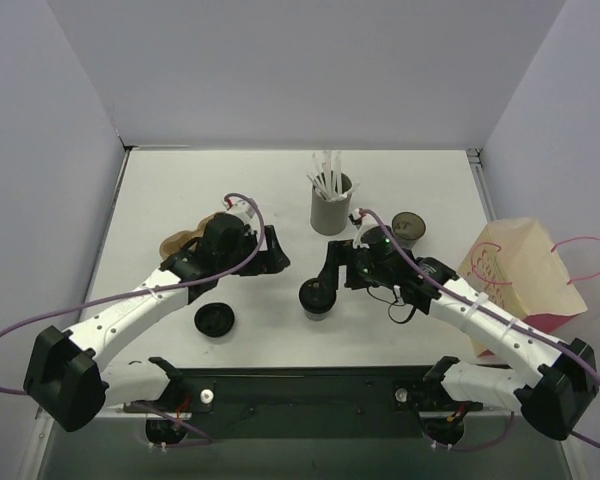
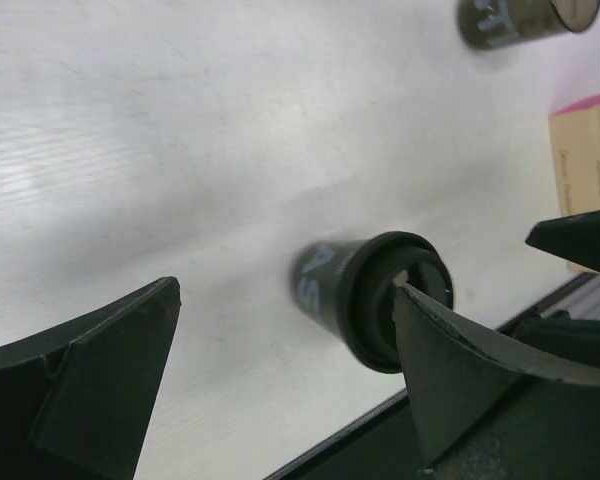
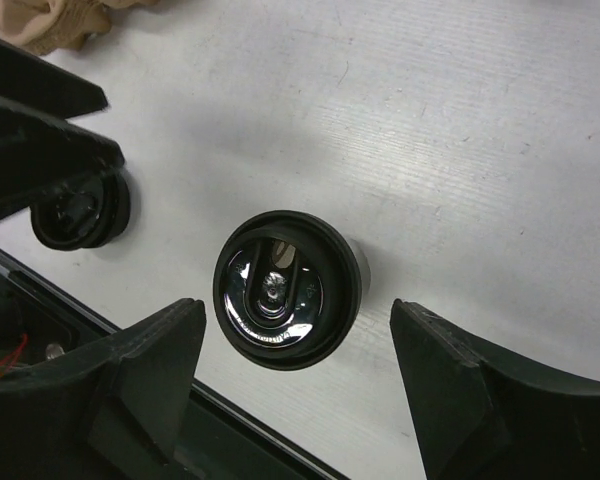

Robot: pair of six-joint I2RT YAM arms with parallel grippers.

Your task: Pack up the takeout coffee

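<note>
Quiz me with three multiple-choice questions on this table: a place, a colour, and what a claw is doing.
1. The paper bag sits: A) by the right arm; B) in the middle; C) far left.
2. The straws are: A) red; B) white; C) green.
3. The right claw is: A) clamped on a straw; B) clamped on the bag; C) open.
Answers: A, it stands just right of that arm; B, all look white; C, its fingers stand apart, clear of the coffee cup.
</note>
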